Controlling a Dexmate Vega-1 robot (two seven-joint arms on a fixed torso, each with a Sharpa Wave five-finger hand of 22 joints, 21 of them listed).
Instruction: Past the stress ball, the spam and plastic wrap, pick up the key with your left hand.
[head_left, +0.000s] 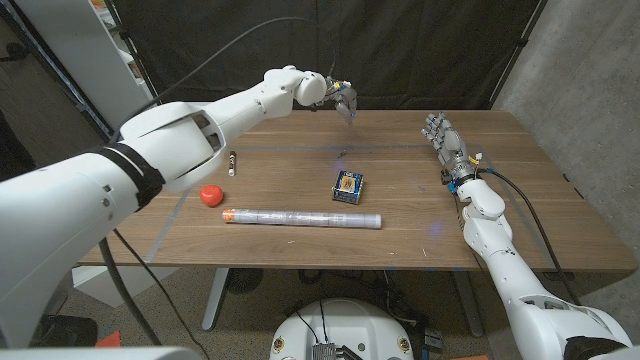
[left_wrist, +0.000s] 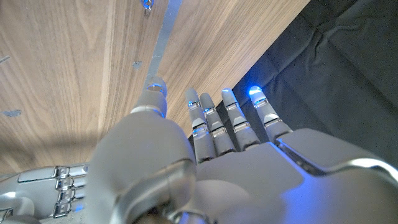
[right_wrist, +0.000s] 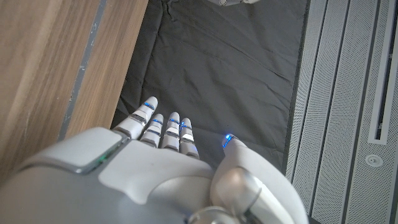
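Key (head_left: 234, 163) is taken to be the small dark thing lying near the table's (head_left: 300, 240) middle, just beyond the spam, though it is too small for its shape to be made out with certainty. Nearer the front edge the long plastic wrap (head_left: 302, 217) is laid parallel to that edge. The spam (head_left: 347, 185) is set toward the middle, and the stress ball (head_left: 209, 194) is found well to the left of the key, toward the front edge. The left hand (head_left: 342, 100) is held raised over the middle of the far edge, a short way beyond the key, with fingers stretched out and nothing held. The right hand (head_left: 445, 140) is kept toward the far right corner, its fingers likewise straight and empty. For the reach to be done well, the left hand should be brought from the far edge toward the key and lowered from the far side. That way the spam is not brushed. The fingertips should then be pressed close to the wood, since so thin a thing is likely to slide, and closed only once the key is bracketed by thumb and finger.
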